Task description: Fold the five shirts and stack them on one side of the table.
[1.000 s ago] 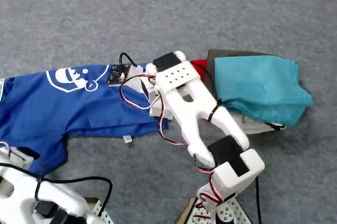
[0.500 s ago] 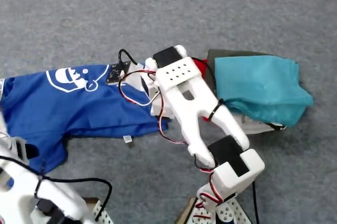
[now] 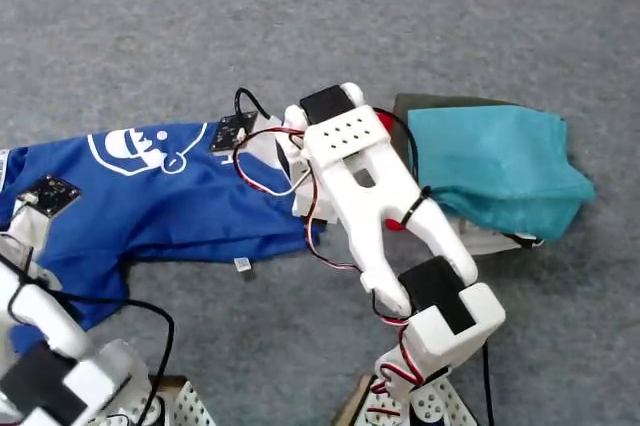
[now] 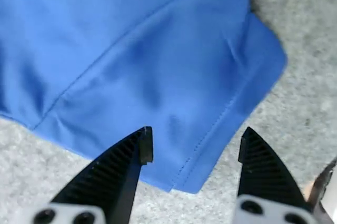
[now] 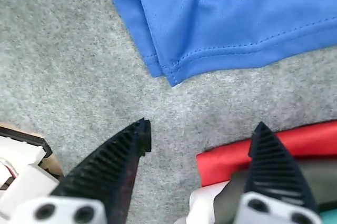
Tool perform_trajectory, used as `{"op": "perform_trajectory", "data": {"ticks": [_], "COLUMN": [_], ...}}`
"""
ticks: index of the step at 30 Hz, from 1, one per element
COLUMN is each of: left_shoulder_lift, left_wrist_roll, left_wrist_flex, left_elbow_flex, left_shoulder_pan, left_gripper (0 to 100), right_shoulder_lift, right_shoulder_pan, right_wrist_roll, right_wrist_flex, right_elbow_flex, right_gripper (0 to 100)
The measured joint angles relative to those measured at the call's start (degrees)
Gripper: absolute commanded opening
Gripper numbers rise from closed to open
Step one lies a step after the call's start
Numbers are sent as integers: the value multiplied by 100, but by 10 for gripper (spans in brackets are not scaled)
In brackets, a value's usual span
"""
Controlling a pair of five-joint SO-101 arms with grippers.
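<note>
Now a teal shirt [image 3: 490, 171] tops the stack [image 3: 440, 103] beside the blue shirt [image 3: 150, 201].

Tabletop [image 3: 420, 36]: grey, fine felt-like speckle; unfolded shirt [image 3: 170, 206]: royal blue, with matching blue hem stitching; chest print [image 3: 135, 149]: white cartoon outline; shirt label [image 3: 241, 265]: white; folded shirts: one teal shirt [image 3: 490, 171], one dark olive-grey shirt [image 3: 440, 103], one red shirt [image 3: 381, 129], one white shirt [image 3: 490, 239]; arm housing [image 3: 360, 196]: white, with black servo blocks; left fingers [image 4: 113, 169] and right fingers [image 5: 113, 166]: black, ribbed.
</note>
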Motion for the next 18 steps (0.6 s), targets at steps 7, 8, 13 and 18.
{"op": "perform_trajectory", "data": {"ticks": [7, 8, 13, 18], "left_shoulder_lift": [484, 519, 545, 519], "left_wrist_roll": [-88, -88, -88, -88], "left_wrist_flex": [-299, -360, -976, -1521], "left_elbow_flex": [70, 132, 545, 897], "left_shoulder_pan": [0, 0, 35, 35], "left_gripper": [233, 233, 233, 229], "right_shoulder_lift": [0, 0, 0, 0], "right_shoulder_pan": [0, 0, 0, 0], "right_wrist_roll": [0, 0, 0, 0], "right_wrist_flex": [0, 0, -18, -26], "right_elbow_flex": [0, 0, 0, 0], "right_gripper": [300, 300, 300, 300]}}
